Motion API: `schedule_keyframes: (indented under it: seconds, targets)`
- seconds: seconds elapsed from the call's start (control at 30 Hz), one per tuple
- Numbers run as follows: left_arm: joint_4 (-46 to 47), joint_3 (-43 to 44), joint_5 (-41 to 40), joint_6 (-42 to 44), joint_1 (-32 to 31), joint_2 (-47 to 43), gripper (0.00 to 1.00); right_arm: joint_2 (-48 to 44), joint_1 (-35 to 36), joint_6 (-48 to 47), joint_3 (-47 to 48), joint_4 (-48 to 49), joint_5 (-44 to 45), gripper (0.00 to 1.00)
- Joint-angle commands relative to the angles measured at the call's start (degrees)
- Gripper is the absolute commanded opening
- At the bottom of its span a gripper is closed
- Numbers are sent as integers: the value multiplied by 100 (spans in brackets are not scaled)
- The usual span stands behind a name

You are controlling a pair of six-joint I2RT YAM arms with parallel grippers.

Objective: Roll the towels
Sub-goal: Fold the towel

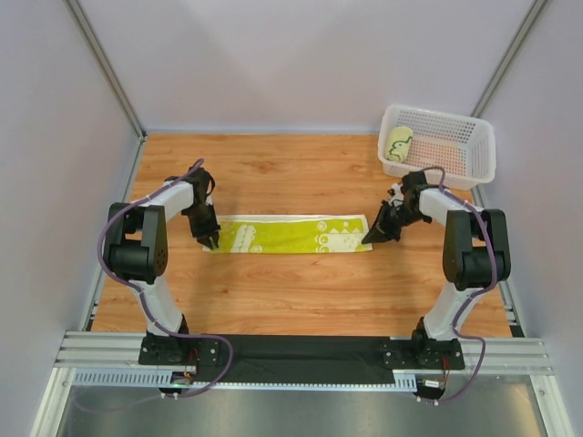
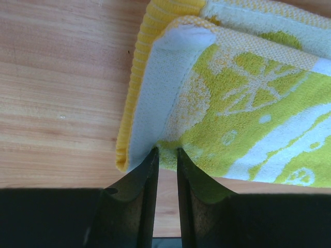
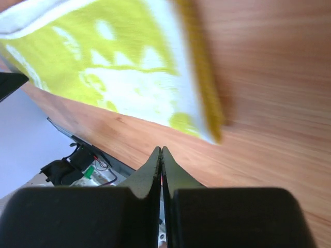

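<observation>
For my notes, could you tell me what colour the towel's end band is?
Yellow-orange; the towel shows it best in the left wrist view.

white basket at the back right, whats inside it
One rolled towel, cream with green print, lies at the left end of the white basket. The rest shows only bare perforated floor. The roll's underside is hidden.

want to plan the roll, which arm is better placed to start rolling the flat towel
Left, probably: the left gripper sits at the towel's folded end, jaws slightly apart. The right gripper is shut, off the cloth.
</observation>
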Motion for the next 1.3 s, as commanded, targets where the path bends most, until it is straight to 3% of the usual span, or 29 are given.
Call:
schedule_keyframes:
  seconds: [0.0,0.2,0.4,0.53,0.77,1.03,1.27]
  targets:
    - [239,-134,-57,-8,53,61,27,-304,769,-186,904,-454,42,0]
    - [310,-196,172,-17,62,53,27,440,2183,506,2431,-19,-1328,0]
    - [398,-284,374,9,53,0,27,2301,3547,342,4504,-409,-1480,0]
    - [442,-406,480,62,53,-166,27,3121,3988,341,5481,-789,-1427,0]
    - [451,-618,454,97,-35,-325,27,4115,4340,753,6300,-605,-1488,0]
    - [372,-504,252,264,-26,-168,27,4512,4183,395,6075,-666,-1313,0]
    - [319,-451,94,282,0,-62,27,3845,3524,-484,4458,-720,-952,0]
